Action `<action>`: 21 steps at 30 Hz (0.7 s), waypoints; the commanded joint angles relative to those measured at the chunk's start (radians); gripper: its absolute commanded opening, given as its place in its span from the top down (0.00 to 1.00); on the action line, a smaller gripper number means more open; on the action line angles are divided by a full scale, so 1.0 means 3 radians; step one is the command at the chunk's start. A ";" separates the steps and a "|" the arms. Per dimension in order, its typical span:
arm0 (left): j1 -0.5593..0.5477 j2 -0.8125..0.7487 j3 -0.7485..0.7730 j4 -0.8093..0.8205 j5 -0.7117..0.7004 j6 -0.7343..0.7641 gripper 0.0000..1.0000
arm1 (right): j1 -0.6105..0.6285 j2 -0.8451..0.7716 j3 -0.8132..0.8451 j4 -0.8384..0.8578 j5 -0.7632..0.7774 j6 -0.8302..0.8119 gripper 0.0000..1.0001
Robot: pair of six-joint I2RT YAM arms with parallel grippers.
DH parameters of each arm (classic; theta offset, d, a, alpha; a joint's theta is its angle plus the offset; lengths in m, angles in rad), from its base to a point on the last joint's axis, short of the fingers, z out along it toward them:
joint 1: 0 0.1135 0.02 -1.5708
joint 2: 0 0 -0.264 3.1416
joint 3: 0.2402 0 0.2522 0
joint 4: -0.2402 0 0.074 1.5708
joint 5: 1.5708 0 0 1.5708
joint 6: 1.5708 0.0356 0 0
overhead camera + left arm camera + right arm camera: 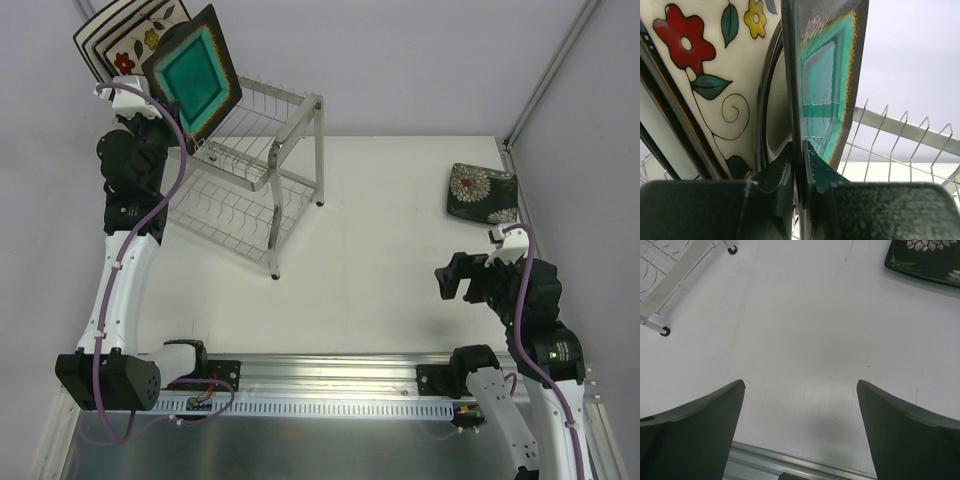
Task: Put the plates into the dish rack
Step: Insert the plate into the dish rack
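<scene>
**Far left, upper tier of dish rack [255, 165].** White black-rimmed plate [88, 45] and flowered cream plate [140, 42], standing on edge and leaning back. In the left wrist view, a round grey-rimmed plate [771, 115] tucked just beside the flowered one; not separable from above.

**Next right.** Left gripper [186, 142], clenched on the lower edge of the teal-centred plate [195, 80]. Plate upright, slightly tilted, face roughly parallel to the standing plates and just right of them. From the wrist, seen edge-on, long axis running straight up out of the jaws, rack wires below and to the right. Bottom edge seated in a slot or not: hidden behind the fingers, cannot tell. Likely next call: let go of the plate where it stands, with no more lowering.

**Centre.** Table [390, 230], white.

**Right.** Right gripper [455, 280], spread wide, holding nothing, over the table. Bloom-patterned dark plate [483, 192] flat on the table at the far right, well apart from the rack. In the right wrist view, lying ahead and to the right of the jaws, only its near corner in frame. Right arm far nearer to it than the left.
</scene>
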 commanded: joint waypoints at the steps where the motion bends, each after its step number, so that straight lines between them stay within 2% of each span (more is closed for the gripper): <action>1: 0.0032 -0.0015 0.0079 -0.0180 -0.0009 0.0035 0.95 | 0.0026 -0.0048 -0.0003 0.0111 -0.0014 -0.0016 0.00; 6: 0.0032 -0.0025 0.0089 -0.0226 -0.0050 0.0004 0.87 | 0.0026 -0.0053 0.0002 0.0105 -0.0014 -0.0011 0.00; 13: 0.0027 -0.0051 0.0109 -0.0272 -0.0091 -0.0011 0.80 | 0.0026 -0.0038 0.0007 0.0126 -0.0030 0.0004 0.00; 20: 0.0032 -0.0112 0.0114 -0.0308 -0.0091 -0.0077 0.66 | 0.0026 -0.0038 0.0012 0.0126 -0.0030 0.0004 0.00; 21: 0.0032 -0.0117 0.0120 -0.0328 -0.0091 -0.0088 0.61 | 0.0026 -0.0043 0.0012 0.0126 -0.0030 0.0004 0.00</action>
